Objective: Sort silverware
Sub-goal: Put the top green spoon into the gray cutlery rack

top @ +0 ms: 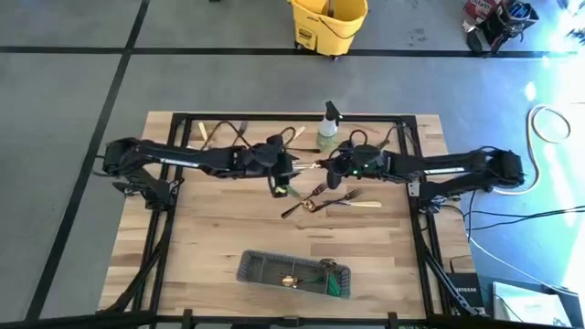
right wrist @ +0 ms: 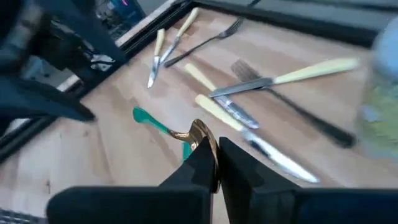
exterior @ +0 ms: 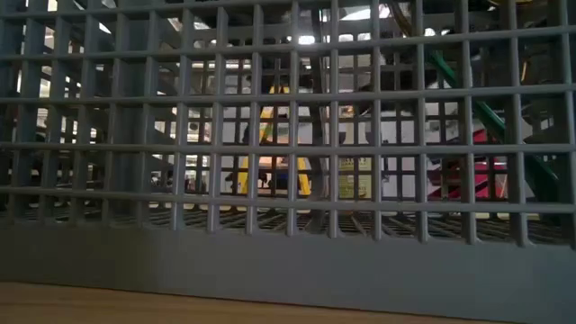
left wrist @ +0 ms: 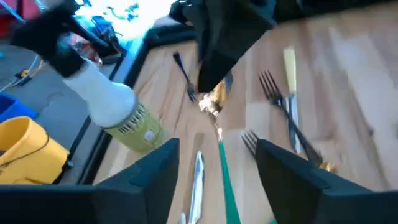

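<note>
Pale smooth wooden table (top: pixel 219 228), matt grey mesh caddy (top: pixel 265 268), glossy gold spoon (right wrist: pixel 200 134), glossy plastic spray bottle (left wrist: pixel 115 109).

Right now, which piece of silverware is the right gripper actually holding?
The green-handled gold spoon. Its gold bowl is pinched in the right gripper; the cream-handled pieces and the dark fork lie loose on the table, untouched.
</note>
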Robot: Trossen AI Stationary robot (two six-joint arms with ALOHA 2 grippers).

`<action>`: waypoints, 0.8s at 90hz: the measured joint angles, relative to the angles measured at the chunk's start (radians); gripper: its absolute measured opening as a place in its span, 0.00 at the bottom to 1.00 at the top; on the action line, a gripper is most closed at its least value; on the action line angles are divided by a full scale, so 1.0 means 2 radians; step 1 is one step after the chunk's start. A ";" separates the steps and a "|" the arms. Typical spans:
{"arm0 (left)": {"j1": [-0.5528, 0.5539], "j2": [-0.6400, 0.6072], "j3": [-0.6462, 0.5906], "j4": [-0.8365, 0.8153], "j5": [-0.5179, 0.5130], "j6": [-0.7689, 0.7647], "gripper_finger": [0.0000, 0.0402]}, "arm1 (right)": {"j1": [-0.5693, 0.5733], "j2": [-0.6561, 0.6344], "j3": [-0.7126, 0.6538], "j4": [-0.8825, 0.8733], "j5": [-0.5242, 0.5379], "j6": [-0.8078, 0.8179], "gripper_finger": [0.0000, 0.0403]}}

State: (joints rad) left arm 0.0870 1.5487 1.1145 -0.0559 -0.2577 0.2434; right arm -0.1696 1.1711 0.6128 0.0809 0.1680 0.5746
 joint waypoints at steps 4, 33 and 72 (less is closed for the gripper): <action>0.000 -0.008 0.000 -0.001 0.006 -0.007 0.50 | 0.000 -0.023 0.000 -0.024 0.001 -0.009 0.00; -0.012 -0.029 -0.028 0.034 0.077 -0.071 0.51 | 0.052 -0.112 0.122 -0.286 -0.002 -0.098 0.00; -0.035 -0.029 -0.090 0.142 0.095 -0.144 0.51 | 0.194 -0.025 0.325 -0.437 0.055 -0.113 0.00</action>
State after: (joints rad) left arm 0.0161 1.4902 0.9347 0.2273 -0.0672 -0.0442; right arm 0.2175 1.1208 1.2631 -0.7925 0.2771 0.3487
